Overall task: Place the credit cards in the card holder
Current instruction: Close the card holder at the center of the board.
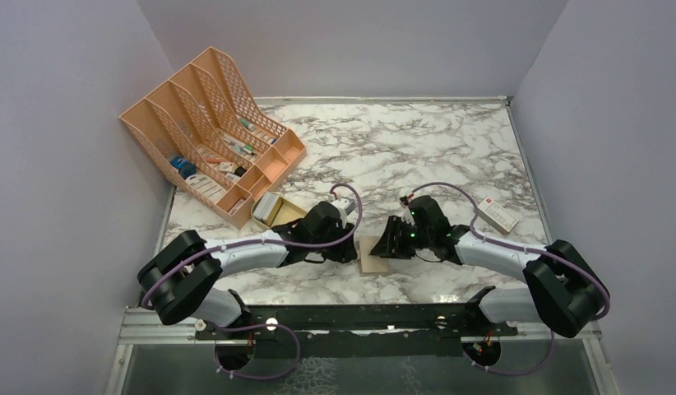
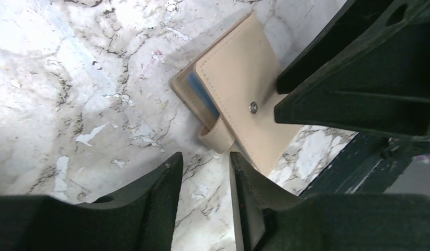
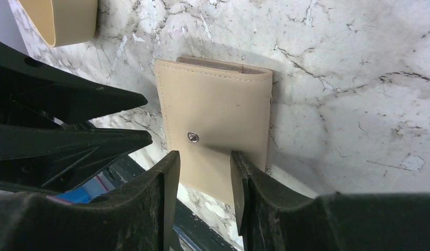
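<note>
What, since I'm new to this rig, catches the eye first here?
The left claw and right claw meet nose to nose over the folded tan card holder, near the middle of the marble table's near edge. After that, the eye goes to the big orange mesh file rack at the far left.

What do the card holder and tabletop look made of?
The card holder: tan leather or faux leather, matte, with stitched edges and a metal snap. The tabletop: white marble-look surface with dark veining, slightly glossy; real stone or printed laminate, cannot tell.
</note>
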Action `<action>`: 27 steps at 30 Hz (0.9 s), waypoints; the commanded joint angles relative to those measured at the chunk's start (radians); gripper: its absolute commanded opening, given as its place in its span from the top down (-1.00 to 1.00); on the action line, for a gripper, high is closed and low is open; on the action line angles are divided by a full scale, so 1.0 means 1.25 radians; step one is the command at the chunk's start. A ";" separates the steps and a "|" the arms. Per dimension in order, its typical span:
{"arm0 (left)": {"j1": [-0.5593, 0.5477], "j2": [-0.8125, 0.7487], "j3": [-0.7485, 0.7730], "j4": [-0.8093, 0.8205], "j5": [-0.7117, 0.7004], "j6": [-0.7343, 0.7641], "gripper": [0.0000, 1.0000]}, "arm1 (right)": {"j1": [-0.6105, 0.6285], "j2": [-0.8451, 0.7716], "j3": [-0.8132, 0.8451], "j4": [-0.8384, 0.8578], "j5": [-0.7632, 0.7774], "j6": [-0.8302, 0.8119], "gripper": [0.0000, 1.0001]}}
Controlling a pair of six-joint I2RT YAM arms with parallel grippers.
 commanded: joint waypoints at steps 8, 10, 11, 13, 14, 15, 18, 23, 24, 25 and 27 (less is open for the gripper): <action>-0.042 -0.024 0.006 0.015 -0.040 0.310 0.07 | 0.002 -0.059 0.017 -0.096 0.079 -0.031 0.00; -0.050 -0.005 0.019 0.017 -0.024 0.331 0.05 | 0.002 -0.070 0.018 -0.100 0.082 -0.030 -0.03; -0.055 0.005 0.027 0.017 -0.016 0.337 0.04 | 0.002 -0.076 0.019 -0.101 0.086 -0.029 -0.03; -0.065 0.023 0.036 0.017 -0.008 0.341 0.00 | 0.002 -0.083 0.020 -0.106 0.089 -0.030 -0.04; -0.070 0.027 0.038 0.020 -0.010 0.342 -0.02 | 0.002 -0.086 0.020 -0.107 0.090 -0.031 -0.04; -0.075 0.030 0.037 0.026 -0.014 0.343 -0.03 | 0.002 -0.087 0.020 -0.108 0.091 -0.031 -0.04; -0.082 0.038 0.029 0.060 -0.037 0.346 -0.05 | 0.002 -0.083 0.014 -0.102 0.090 -0.033 -0.04; -0.089 0.053 0.031 0.100 -0.052 0.360 -0.05 | 0.002 -0.089 0.004 -0.088 0.079 -0.031 -0.04; -0.090 0.055 0.031 0.107 -0.053 0.362 -0.05 | 0.002 -0.092 0.002 -0.085 0.078 -0.030 -0.04; -0.091 0.058 0.033 0.112 -0.053 0.364 -0.05 | 0.002 -0.094 0.002 -0.086 0.078 -0.031 -0.04; -0.094 0.066 0.037 0.116 -0.049 0.369 -0.05 | 0.002 -0.095 0.005 -0.089 0.078 -0.032 -0.04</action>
